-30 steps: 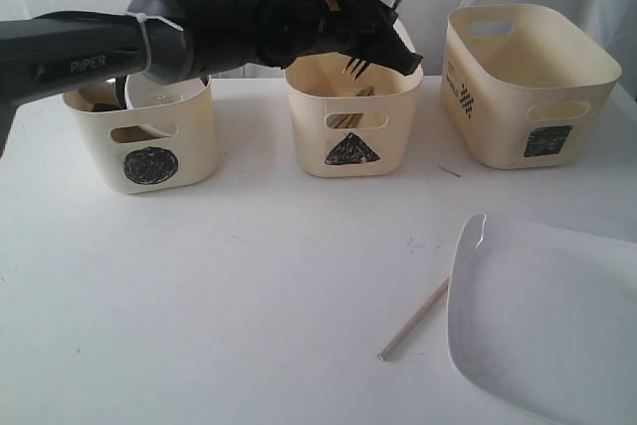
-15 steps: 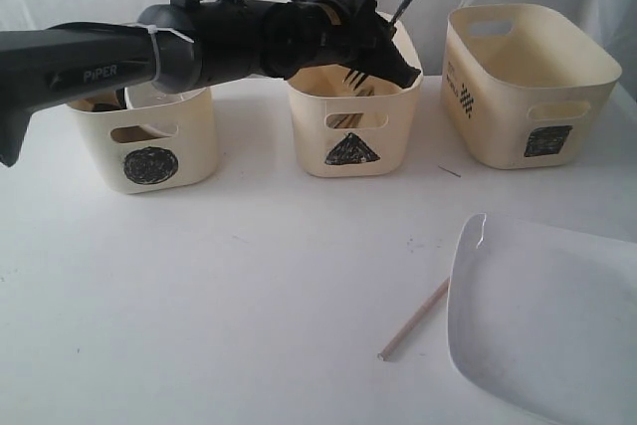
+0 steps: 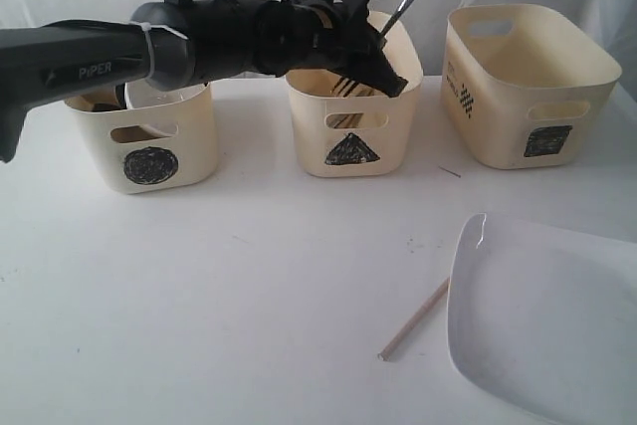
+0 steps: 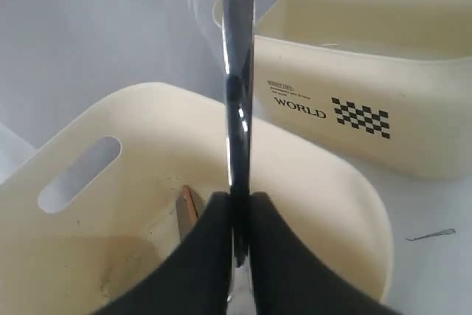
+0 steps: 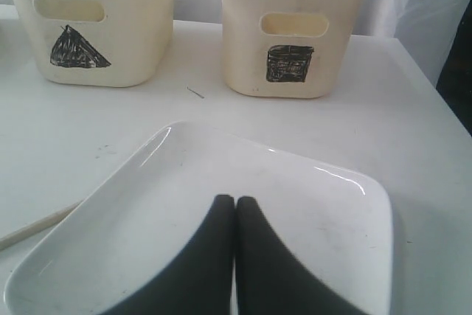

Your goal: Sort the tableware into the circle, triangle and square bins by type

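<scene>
My left gripper (image 3: 386, 75) reaches over the triangle bin (image 3: 353, 136), shut on a steel fork. The fork's handle (image 3: 398, 9) slants up to the right and its tines (image 3: 348, 85) hang just inside the bin's rim. In the left wrist view the handle (image 4: 237, 94) rises from between the closed fingers (image 4: 214, 256), above the bin's inner wall (image 4: 147, 130). The large white square plate (image 3: 542, 320) lies at the front right. My right gripper (image 5: 235, 201) hovers over the plate (image 5: 310, 204), shut with nothing in it. One wooden chopstick (image 3: 413, 320) lies beside the plate.
The circle bin (image 3: 149, 136) stands at the left, partly behind the arm, with tableware inside. The wider square bin (image 3: 528, 87) stands at the right. Cutlery shows in the triangle bin (image 5: 110, 42). A tiny dark sliver (image 3: 450, 171) lies on the white table.
The left gripper has dropped a little with the fork, bringing the tines down to the triangle bin's rim. The plate and chopstick have not moved.
</scene>
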